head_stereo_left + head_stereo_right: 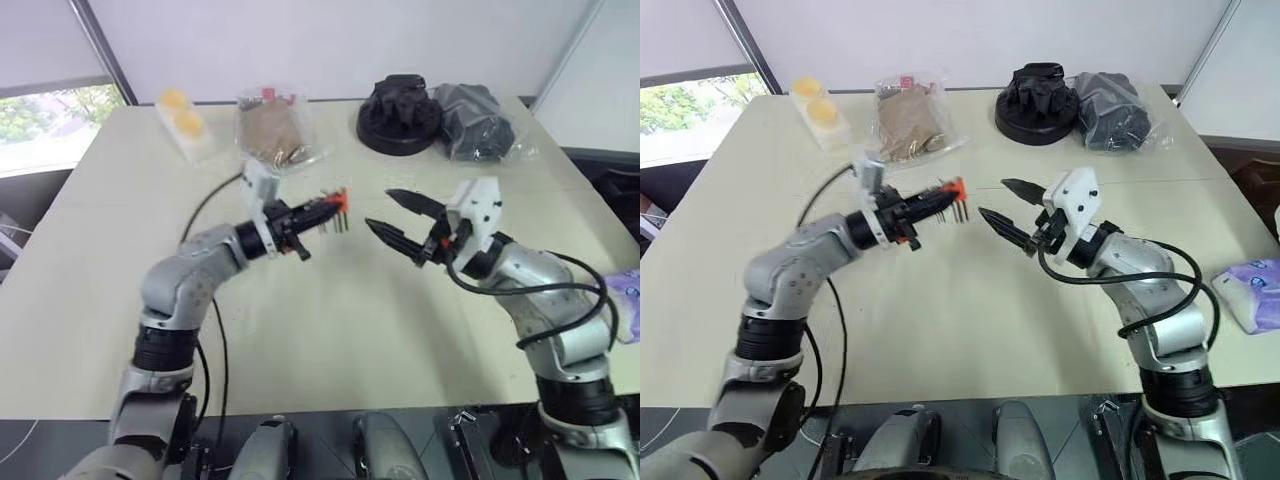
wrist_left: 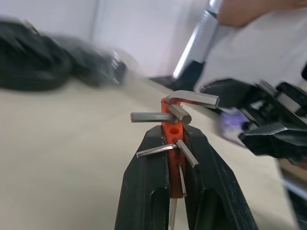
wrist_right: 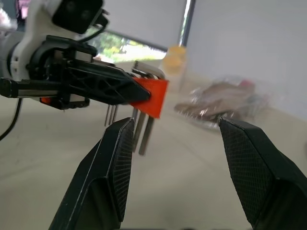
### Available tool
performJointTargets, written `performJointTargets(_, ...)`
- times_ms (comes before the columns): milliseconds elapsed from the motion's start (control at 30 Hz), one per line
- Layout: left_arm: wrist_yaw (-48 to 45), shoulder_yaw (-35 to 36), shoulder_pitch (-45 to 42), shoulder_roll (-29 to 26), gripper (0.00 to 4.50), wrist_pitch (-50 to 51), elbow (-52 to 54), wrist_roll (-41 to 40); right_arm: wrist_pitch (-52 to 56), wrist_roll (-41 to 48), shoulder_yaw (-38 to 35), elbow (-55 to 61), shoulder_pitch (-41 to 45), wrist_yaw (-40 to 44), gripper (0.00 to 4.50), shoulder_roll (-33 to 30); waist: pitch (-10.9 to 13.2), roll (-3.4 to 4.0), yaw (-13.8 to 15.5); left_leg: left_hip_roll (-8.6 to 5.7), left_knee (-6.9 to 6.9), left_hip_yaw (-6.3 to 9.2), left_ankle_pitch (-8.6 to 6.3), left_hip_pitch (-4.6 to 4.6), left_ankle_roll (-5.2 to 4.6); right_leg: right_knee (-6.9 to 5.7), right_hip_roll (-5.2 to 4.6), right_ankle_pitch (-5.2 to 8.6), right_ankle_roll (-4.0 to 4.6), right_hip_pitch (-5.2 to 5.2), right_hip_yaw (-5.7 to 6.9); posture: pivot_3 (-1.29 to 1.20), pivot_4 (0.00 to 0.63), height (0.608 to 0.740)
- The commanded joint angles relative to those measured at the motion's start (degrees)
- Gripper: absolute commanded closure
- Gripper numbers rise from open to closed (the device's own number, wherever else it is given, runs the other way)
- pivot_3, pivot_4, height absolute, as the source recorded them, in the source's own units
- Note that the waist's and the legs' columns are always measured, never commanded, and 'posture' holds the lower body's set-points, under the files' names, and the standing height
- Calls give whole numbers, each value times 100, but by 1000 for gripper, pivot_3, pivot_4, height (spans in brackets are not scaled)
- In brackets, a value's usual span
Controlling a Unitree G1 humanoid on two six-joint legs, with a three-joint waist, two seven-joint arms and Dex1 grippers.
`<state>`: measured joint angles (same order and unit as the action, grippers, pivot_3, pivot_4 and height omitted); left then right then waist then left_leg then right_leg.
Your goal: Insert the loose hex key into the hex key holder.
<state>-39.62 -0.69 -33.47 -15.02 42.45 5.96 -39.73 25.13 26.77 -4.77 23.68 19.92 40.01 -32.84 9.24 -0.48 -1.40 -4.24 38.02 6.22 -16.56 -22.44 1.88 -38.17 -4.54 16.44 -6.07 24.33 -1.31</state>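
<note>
- The hex key holder [image 2: 172, 143], a small red-orange block, sits clamped between the left gripper [image 1: 322, 212] fingers, raised above the middle of the table [image 1: 330, 320].
- Grey keys stick out of it; the largest L-shaped key [image 2: 194, 99] sits at its top end, and I cannot tell whether this is the loose hex key.
- The right gripper [image 1: 400, 222] hangs just beside the holder, its fingers spread apart with nothing between them, pointing at it.
- Bags and a black object lie along the far edge.
</note>
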Motion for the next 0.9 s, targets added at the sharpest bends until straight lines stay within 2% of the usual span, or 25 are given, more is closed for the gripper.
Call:
performJointTargets(33,-81,-141,1,273,4500,629,-306,-407,10,131,-434,149,67,85,1633,-312,0,-1,41,1,0,-1,0,0,0,0,1,0,0,0,0,0,150,740)
performJointTargets(167,235,41,-31,659,4500,1575,-941,-774,-20,95,-577,110,27,47,1633,-472,1,-2,74,0,5,-1,-1,0,-2,1,0,0,0,-2,1,0,150,740)
performJointTargets(400,979,602,-64,1067,4500,2367,-1661,-943,17,65,-508,384,-131,-177,1633,-397,1,-3,66,0,5,-1,-1,1,-1,-1,0,0,0,-2,0,0,150,740)
performJointTargets(467,1163,707,-23,1081,3584,2514,-1862,-884,26,51,-485,424,-165,-247,1552,-377,1,-3,73,0,5,-1,0,1,-1,0,0,0,0,-2,0,0,150,740)
performJointTargets(500,1233,746,-1,1085,3324,2554,-1925,-855,27,50,-475,434,-175,-267,1552,-374,1,-3,75,0,6,-1,0,1,0,0,-1,0,0,-2,0,0,150,740)
performJointTargets(633,1278,608,245,924,1269,2620,-1841,-643,-24,1,-391,392,-187,-294,1552,-371,0,-3,78,0,6,-1,0,1,0,0,-1,0,0,-2,0,0,150,740)
performJointTargets(733,1192,385,476,698,9,2543,-1570,-443,-56,-32,-323,350,-152,-286,1552,-385,-5,-1,65,0,6,0,0,8,1,0,-2,0,0,-11,-3,0,150,740)
performJointTargets(800,1066,168,619,513,9,2232,-1318,-243,-88,-68,-294,308,-140,-254,1552,-404,-7,2,46,3,4,-1,0,17,1,1,0,0,0,-19,-5,0,150,740)
performJointTargets(900,1155,23,668,403,9,1063,-1092,330,-165,-184,-262,215,-152,-138,1552,-497,-7,3,48,6,-1,-1,0,21,2,0,3,0,1,-19,-7,0,150,740)
